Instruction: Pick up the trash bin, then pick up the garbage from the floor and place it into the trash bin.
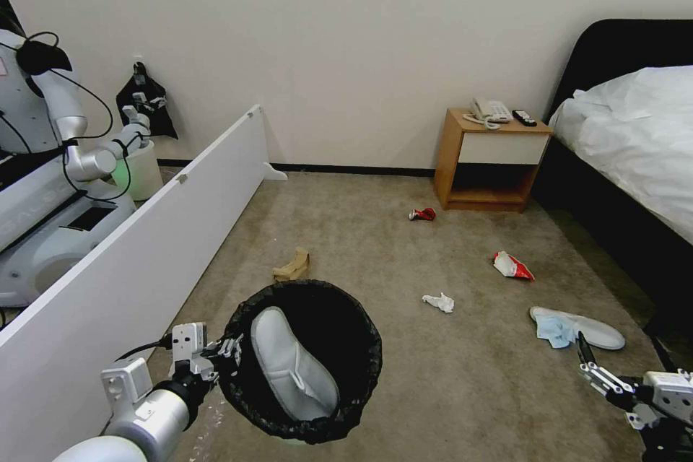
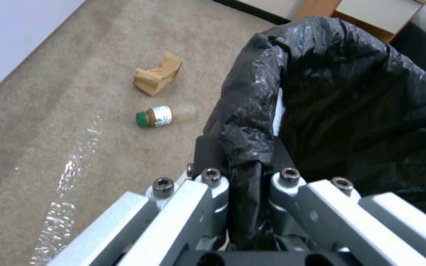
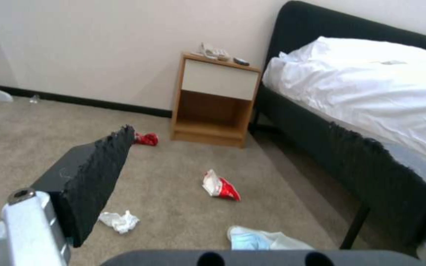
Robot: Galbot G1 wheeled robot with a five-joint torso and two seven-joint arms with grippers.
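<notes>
My left gripper (image 1: pixel 231 351) is shut on the left rim of the trash bin (image 1: pixel 364 382), a round bin lined with a black bag (image 2: pixel 371 111). A white slipper (image 1: pixel 290 364) lies inside it. Garbage is scattered on the floor (image 1: pixel 447 390): a brown paper bag (image 1: pixel 292 265), a crushed red can (image 1: pixel 423 214), a red-white snack packet (image 1: pixel 511 266), a tissue (image 1: pixel 439 302), another white slipper (image 1: pixel 588 332) with a blue cloth (image 1: pixel 556 330) on it, and a green-capped bottle (image 2: pixel 161 116) beside the bin. My right gripper (image 1: pixel 621 362) hovers open near that slipper, one finger (image 3: pixel 94 177) showing.
A long white board (image 1: pixel 144 253) stands on edge along the left. Behind it is another robot (image 1: pixel 43 159) and a pale bin (image 1: pixel 141 170). A wooden nightstand (image 1: pixel 491 159) stands at the wall and a dark bed (image 1: pixel 635 137) fills the right. Clear film (image 2: pixel 70 184) lies on the carpet.
</notes>
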